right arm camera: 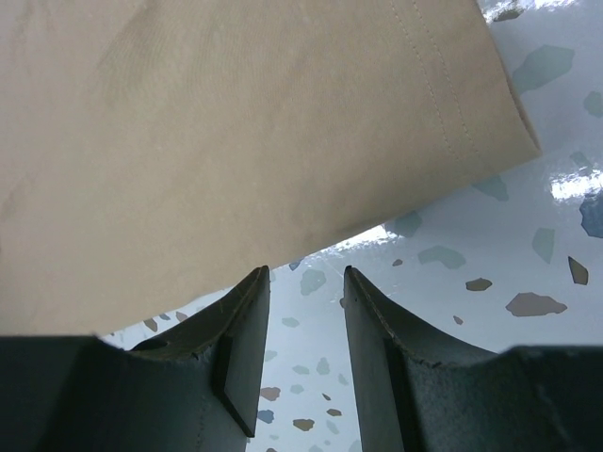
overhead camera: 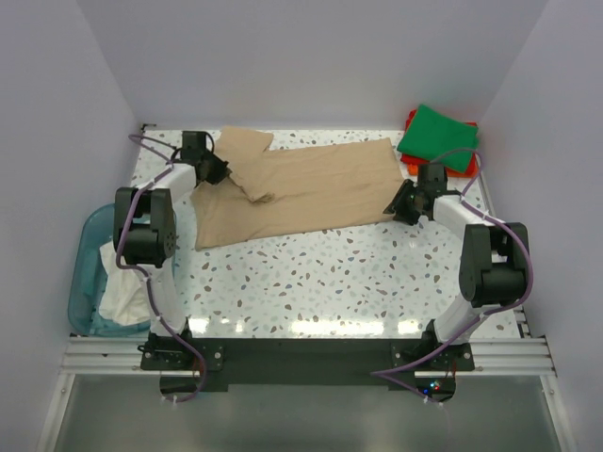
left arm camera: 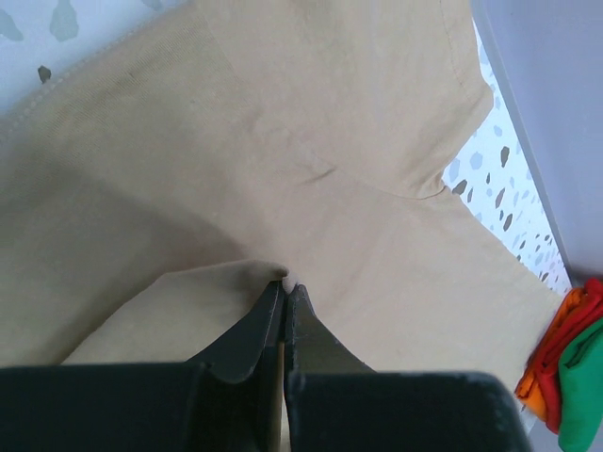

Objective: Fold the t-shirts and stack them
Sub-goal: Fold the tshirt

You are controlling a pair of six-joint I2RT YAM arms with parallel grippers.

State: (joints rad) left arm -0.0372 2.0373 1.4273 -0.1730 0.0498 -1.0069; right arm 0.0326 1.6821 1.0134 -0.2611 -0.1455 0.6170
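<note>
Left claw (overhead camera: 220, 170), seen from the top camera, sat over the left part of the tan t-shirt (overhead camera: 301, 188), beside a sleeve that lay toward the far edge of the speckled desk (overhead camera: 320, 273). The shirt was spread crosswise over the far half of the desk, rumpled near that claw. The right claw (overhead camera: 399, 203) was at the shirt's near right corner. A green t-shirt (overhead camera: 436, 137) lay on a red and an orange t-shirt (overhead camera: 411, 120) in the far right corner, just beyond the right arm. A white t-shirt (overhead camera: 123, 294) hung in the teal basket (overhead camera: 87, 247) off the desk's left side.

From the left wrist, the left claw (left arm camera: 285, 285) had its fingers pressed together, with a ridge of the tan t-shirt (left arm camera: 283, 141) pinched at the tips; cloth filled nearly all of the view. The orange, red and green t-shirts (left arm camera: 589, 400) showed at the right edge, well apart from the claw.

From the right wrist, the right claw (right arm camera: 303, 282) stood partly open with only bare desk (right arm camera: 452, 264) between its fingers. The tan t-shirt's (right arm camera: 236, 122) edge ran just above the fingertips, and its corner lay up to the right; whether the left fingertip touched the cloth could not be told.
</note>
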